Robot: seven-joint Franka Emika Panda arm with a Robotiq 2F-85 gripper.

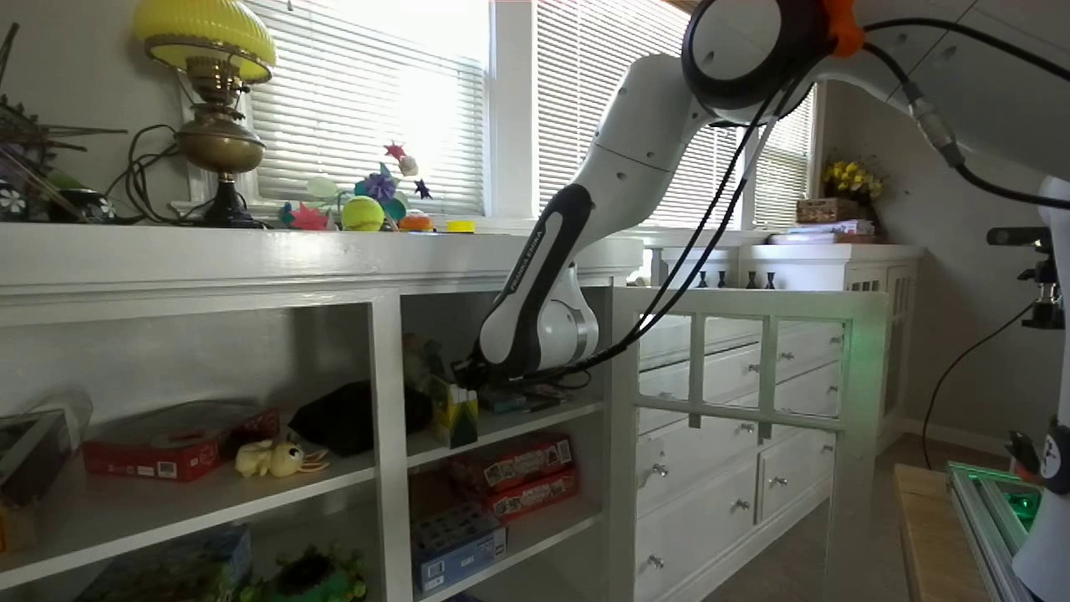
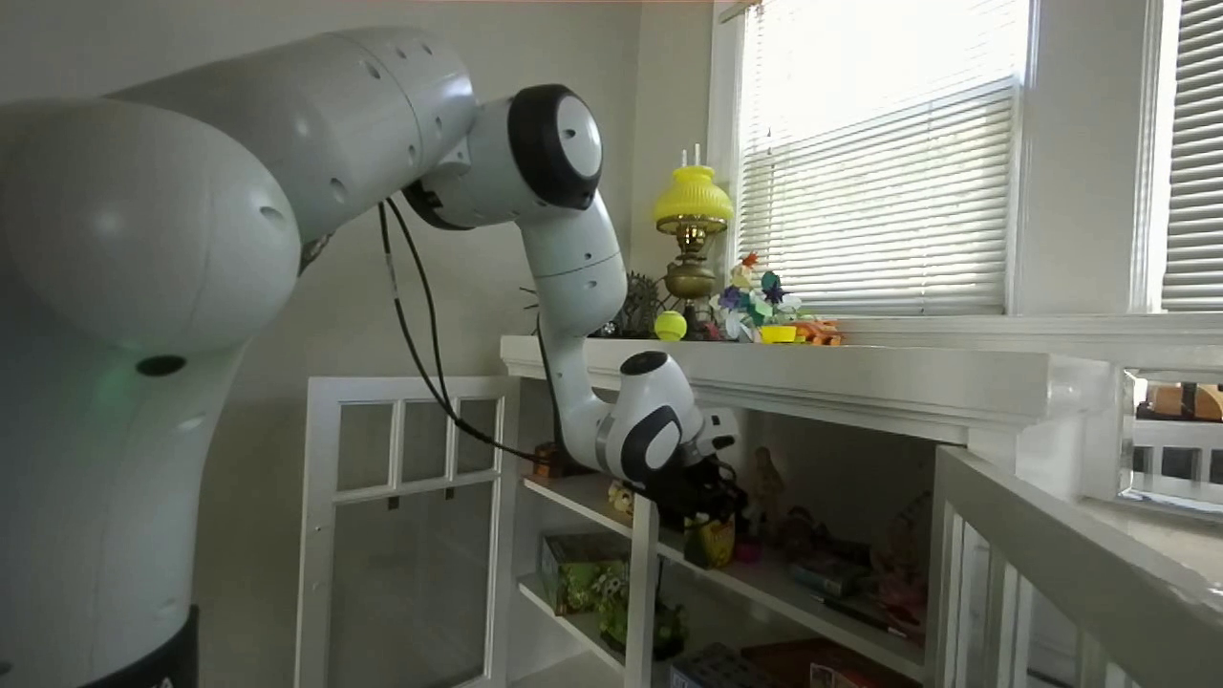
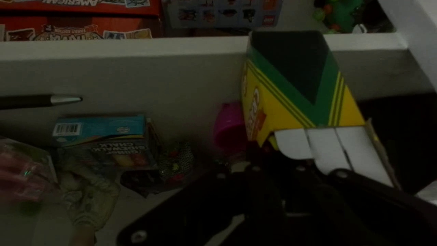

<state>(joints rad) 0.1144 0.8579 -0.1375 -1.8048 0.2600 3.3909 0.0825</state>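
A yellow-and-green box (image 3: 290, 85) stands at the front edge of a cabinet shelf (image 3: 153, 78). White pieces, apparently flaps, show at its open top. My gripper (image 3: 273, 157) reaches down to the box's near corner, its jaws almost together over the side wall, one finger outside and the other at the opening. The fingertips are very dark, so the exact contact is hard to see. In both exterior views the box (image 1: 454, 411) (image 2: 710, 543) sits right below the dark gripper (image 1: 470, 373) (image 2: 705, 497). A pink cup (image 3: 230, 126) is beside the box.
Off to one side of the yellow-and-green box are a sidewalk chalk box (image 3: 106, 140), a glove-like figure (image 3: 90, 194) and a pen (image 3: 41, 100). A black object (image 1: 338, 418) lies near the cabinet's upright divider (image 1: 387, 435). Red game boxes (image 1: 531, 493) lie below. Glass doors (image 1: 752, 359) (image 2: 411, 535) hang open.
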